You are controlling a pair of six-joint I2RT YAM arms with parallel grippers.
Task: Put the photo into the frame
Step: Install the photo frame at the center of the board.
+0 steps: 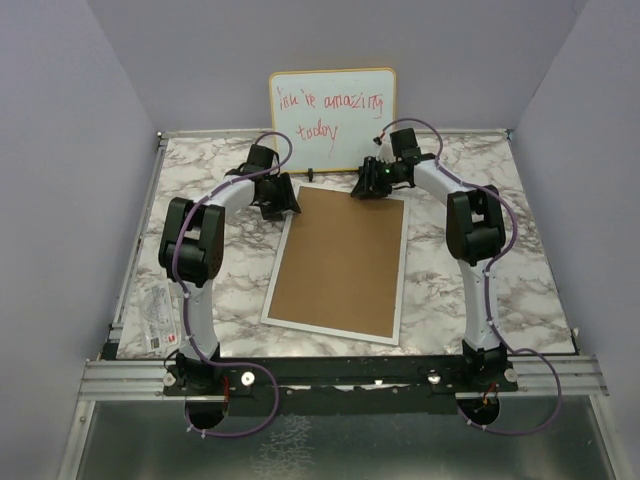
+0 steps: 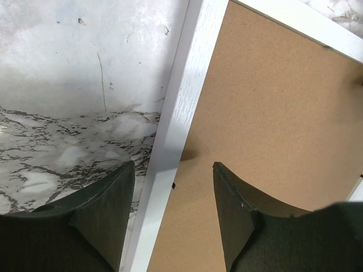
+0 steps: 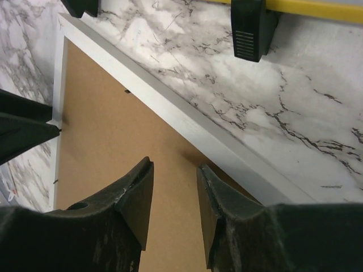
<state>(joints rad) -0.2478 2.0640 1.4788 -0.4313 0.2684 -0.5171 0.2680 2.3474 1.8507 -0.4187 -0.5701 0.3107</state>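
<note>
Lying flat and face down near the middle of the white, grey-veined marble table (image 1: 430, 290) is the large rectangular picture frame with a thin white rim (image 2: 180, 116), its long sides running away from the arm bases. A brown fibreboard backing board (image 1: 345, 260) fills the frame from rim to rim, so the pane does not show. Both arms reach over to the frame's far end. The left gripper (image 2: 173, 167) hangs at the far left corner with its jaws set wide. In its wrist view one dark finger (image 2: 108, 198) stands over the marble just outside the rim and the other over the brown board, so the white rim runs between them; whether either finger touches it cannot be told. The right gripper (image 3: 174, 167) sits near the middle of the far rim, jaws parted only narrowly with nothing between them, both fingers above the brown board just inside the far rim. Beyond the frame, propped upright against the back wall, stands a wood-edged whiteboard with red handwriting (image 1: 332, 110), resting in black clip feet (image 3: 252, 28). A small printed card (image 1: 160, 315) lies at the table's left edge, well apart from the frame.
</note>
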